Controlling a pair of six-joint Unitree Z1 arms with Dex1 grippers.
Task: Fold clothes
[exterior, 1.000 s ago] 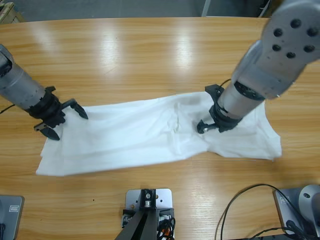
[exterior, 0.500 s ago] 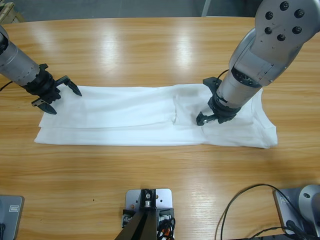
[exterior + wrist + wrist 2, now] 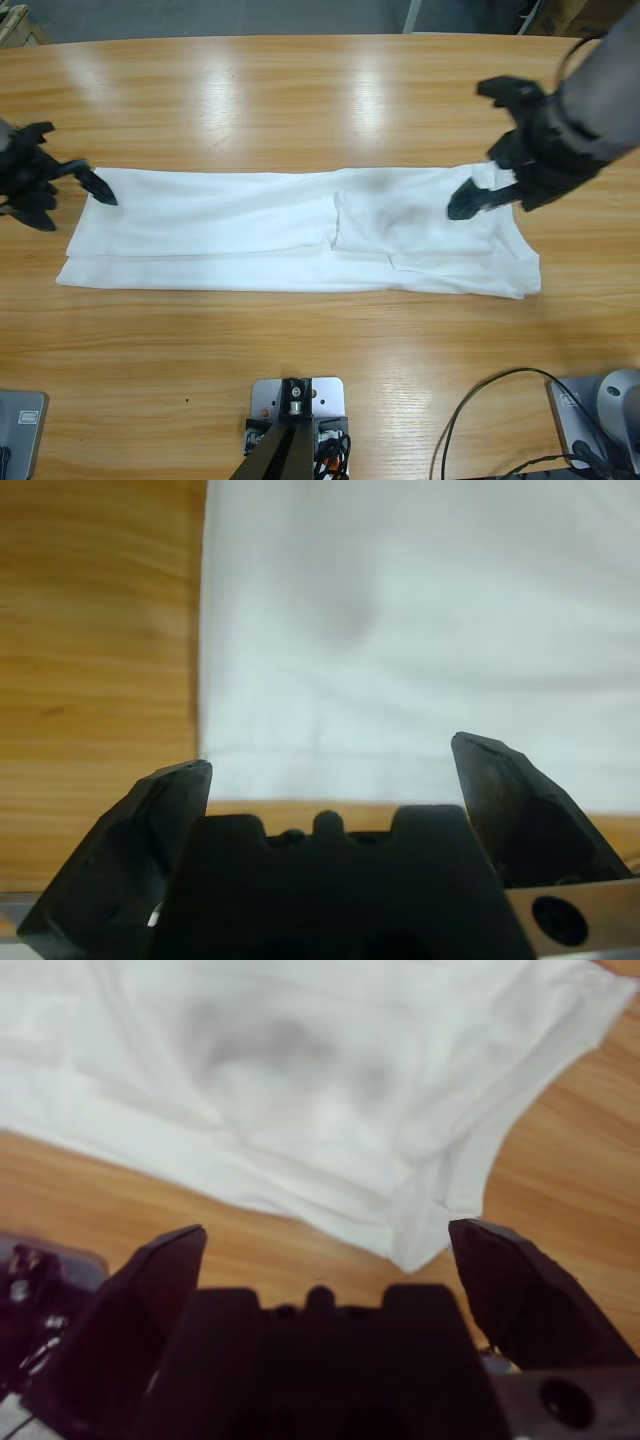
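The white T-shirt (image 3: 250,225) lies flat on the table as a long folded strip running left to right, and a greyish patch (image 3: 385,205) shows through the cloth on its right part. My left gripper (image 3: 78,212) hangs open at the strip's left end with nothing between its jaws. The left wrist view shows that end of the shirt (image 3: 400,630) just beyond the open left gripper (image 3: 330,765). My right gripper (image 3: 470,150) is raised over the strip's right end, open and holding nothing. In the right wrist view the shirt (image 3: 300,1080) lies below the open right gripper (image 3: 325,1230).
Bare wooden table (image 3: 300,100) surrounds the shirt on all sides. A black cable (image 3: 480,400) loops at the front right near the table's edge.
Both grippers have drawn outward, the left one leftward and the right one up and to the right, off the cloth. The shirt has settled into a straighter, flatter strip.
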